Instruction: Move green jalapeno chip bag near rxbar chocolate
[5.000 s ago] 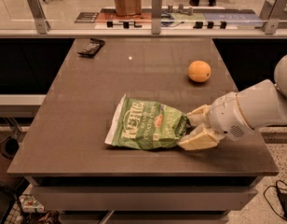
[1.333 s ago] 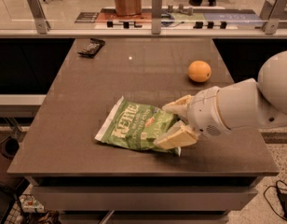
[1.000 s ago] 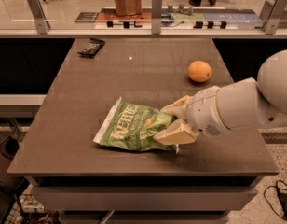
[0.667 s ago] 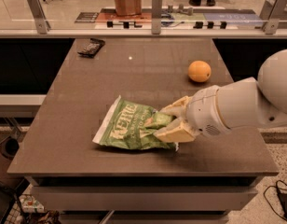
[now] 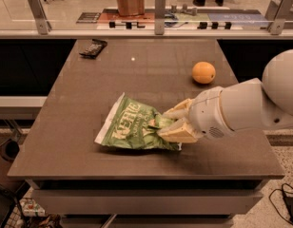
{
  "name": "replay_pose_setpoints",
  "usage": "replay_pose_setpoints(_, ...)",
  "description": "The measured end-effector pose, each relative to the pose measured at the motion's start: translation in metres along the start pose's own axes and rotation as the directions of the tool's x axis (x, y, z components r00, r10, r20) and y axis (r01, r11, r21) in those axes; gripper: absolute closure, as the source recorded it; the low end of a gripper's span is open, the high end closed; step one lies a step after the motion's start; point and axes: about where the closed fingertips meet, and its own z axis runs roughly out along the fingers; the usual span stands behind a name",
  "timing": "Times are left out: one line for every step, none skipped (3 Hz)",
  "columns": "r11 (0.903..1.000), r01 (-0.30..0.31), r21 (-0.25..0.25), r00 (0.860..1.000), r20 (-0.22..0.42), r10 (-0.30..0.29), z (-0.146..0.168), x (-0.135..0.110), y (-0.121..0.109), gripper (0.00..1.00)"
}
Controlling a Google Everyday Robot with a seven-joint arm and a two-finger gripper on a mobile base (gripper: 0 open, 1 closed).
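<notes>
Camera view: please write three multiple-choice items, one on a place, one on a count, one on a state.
1. Where is the small flat dark wrapped bar? A) far left corner of the brown table B) near right corner C) the middle
2. How many round orange fruits? A) three B) one C) two
3. The two-finger gripper at the large crinkly green chip bag is: A) open above it B) far off C) shut on its right end
Key: 1 A, it lies far left; 2 B, only one shows; 3 C, it pinches the bag's edge.
</notes>
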Motion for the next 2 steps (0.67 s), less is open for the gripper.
replay_pose_setpoints(0.9999,-0.002,0.017,1.0,0.003,0.002,-0.005,-0.002,-0.002,1.0)
replay_pose_setpoints(0.9966,0.033,0.076,0.999,0.008,-0.034,-0.024,-0.01,-0.025,1.0)
